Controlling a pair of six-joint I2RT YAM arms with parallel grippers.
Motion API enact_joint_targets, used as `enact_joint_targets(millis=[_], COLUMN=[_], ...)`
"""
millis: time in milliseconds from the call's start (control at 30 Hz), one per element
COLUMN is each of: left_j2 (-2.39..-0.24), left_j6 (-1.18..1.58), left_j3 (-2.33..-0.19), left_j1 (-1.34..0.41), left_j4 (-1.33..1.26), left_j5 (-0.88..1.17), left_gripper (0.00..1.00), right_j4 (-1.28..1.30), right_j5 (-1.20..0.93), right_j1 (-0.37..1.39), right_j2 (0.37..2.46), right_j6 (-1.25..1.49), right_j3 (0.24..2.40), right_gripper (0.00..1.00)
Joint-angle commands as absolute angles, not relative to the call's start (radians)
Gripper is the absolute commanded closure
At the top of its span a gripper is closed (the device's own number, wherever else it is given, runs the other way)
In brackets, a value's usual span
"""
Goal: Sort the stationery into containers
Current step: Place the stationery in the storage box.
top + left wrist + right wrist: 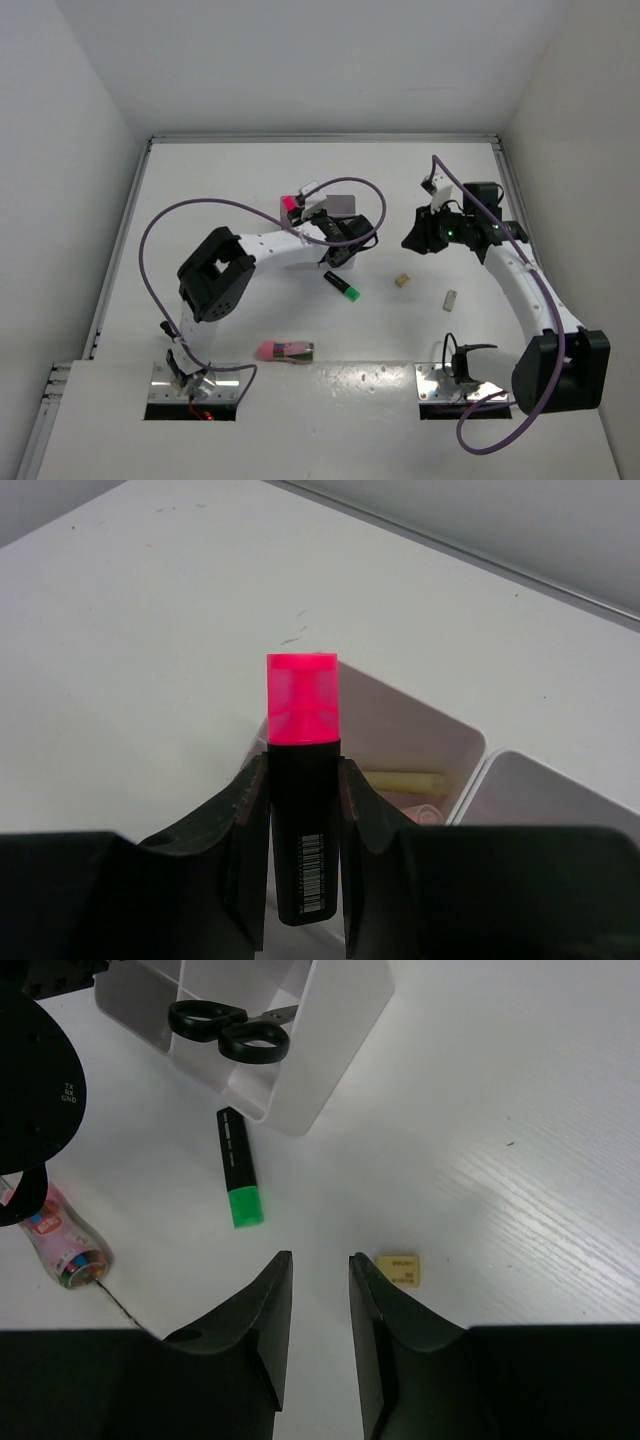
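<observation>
My left gripper (303,208) (303,765) is shut on a black highlighter with a pink cap (290,203) (301,710) and holds it over the white organizer tray (343,202) (470,762). A yellow pen (405,779) lies in the compartment below. Black-handled scissors (235,1030) lie in another compartment of the tray (330,1050). My right gripper (409,242) (320,1260) is open and empty above the table. A beige eraser (402,281) (399,1268) lies in front of its fingertips. A green-ended black highlighter (342,284) (237,1165) lies in front of the tray.
A second pale eraser (450,298) lies to the right of the beige one. A pink pack of coloured items (285,351) (55,1235) lies near the front edge. The left arm's purple cable (160,230) loops over the left side.
</observation>
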State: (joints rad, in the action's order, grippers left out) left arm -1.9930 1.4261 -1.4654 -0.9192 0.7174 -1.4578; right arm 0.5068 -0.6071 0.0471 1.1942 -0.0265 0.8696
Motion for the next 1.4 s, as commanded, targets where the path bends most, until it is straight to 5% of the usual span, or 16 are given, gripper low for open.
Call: enact_joint_targets(millis=[0, 467, 967, 1367], left_j2=[-1.962, -2.046, -2.017, -1.944], left_j6=[1.45, 1.479, 1.497, 1.516], left_j3=[-1.503, -1.531, -1.493, -1.474], left_j1=[-0.896, -0.887, -0.887, -0.923], left_j4=[0.716, 0.716, 0.716, 0.736], left_j5=[-1.549, -1.549, -1.54, -1.56], left_gripper=[1.0, 0.96, 0.6, 0.53], right_j4=[0.488, 0.497, 0.497, 0.497], right_j5=[-0.64, -0.649, -0.649, -0.658], right_j1=[0.04, 0.04, 0.04, 0.04], right_j2=[1.197, 1.197, 1.197, 1.197], right_j6=[-0.046, -0.046, -0.046, -0.057], right_j3=[0.879, 0.879, 0.879, 0.879], right_gripper=[0.7, 0.7, 0.69, 0.6])
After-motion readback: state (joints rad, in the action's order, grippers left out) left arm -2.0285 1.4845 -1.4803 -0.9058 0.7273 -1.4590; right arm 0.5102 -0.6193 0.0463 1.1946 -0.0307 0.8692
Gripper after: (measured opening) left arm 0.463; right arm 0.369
